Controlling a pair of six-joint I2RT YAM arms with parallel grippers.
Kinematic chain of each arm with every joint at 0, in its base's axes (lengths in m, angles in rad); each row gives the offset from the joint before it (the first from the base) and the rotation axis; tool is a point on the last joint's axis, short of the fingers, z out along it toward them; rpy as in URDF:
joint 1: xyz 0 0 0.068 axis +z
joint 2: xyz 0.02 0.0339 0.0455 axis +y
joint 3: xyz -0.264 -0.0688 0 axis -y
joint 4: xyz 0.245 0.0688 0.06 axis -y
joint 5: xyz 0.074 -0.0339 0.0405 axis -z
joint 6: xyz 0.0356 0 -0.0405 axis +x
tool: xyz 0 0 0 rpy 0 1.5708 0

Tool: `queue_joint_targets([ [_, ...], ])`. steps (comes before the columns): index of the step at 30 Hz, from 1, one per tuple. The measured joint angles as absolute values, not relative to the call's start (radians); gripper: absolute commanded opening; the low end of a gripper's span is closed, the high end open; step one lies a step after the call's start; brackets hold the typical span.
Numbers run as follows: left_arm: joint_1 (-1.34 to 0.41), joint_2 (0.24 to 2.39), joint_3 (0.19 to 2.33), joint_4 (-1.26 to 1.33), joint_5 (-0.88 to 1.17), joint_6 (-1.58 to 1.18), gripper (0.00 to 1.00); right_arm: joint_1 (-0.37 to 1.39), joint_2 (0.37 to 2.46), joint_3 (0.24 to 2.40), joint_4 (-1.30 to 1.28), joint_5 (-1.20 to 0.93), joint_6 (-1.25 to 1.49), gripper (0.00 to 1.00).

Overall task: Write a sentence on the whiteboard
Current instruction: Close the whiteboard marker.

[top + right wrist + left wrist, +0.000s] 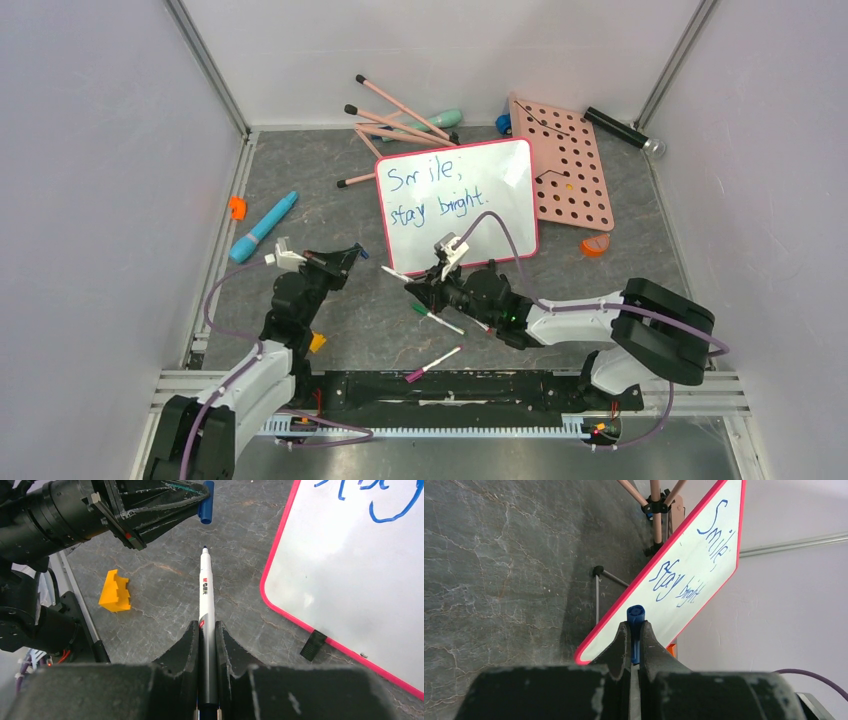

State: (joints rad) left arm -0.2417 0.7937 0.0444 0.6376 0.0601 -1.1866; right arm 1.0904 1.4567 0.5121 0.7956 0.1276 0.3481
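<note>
The whiteboard (500, 215) with a pink-red rim stands tilted on the grey table; it also shows in the left wrist view (624, 630) and the right wrist view (350, 580). The sentence (440, 195) in blue reads "Smile, stay bright." in two lines. My right gripper (418, 287) is shut on a white marker (206, 595), its uncapped tip pointing at the left gripper. My left gripper (357, 253) is shut on a blue marker cap (635, 616), also visible in the right wrist view (205, 502), a short gap from the marker tip.
A pink pegboard (570, 165) lies right of the whiteboard. Pink sticks (400, 120) and a teal item lie behind it. A blue pen (262, 227), orange pieces (237, 207), a yellow block (115, 591), three loose markers (435, 362) and a black cylinder (622, 130) lie around.
</note>
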Motion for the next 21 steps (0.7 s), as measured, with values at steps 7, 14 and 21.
queue_joint_targets([
  [7, -0.242, 0.829, 0.012, 0.66, 0.056, -1.319, 0.02, 1.09, 1.48, 0.522, 0.805, 0.117, 0.294, 0.0],
  [14, -0.242, 0.866, 0.013, 0.662, 0.063, -1.409, 0.02, 1.09, 1.522, 0.554, 0.815, 0.11, 0.257, 0.0],
  [21, -0.242, 0.902, 0.013, 0.676, 0.082, -1.461, 0.02, 1.091, 1.546, 0.572, 0.815, 0.11, 0.25, 0.0],
])
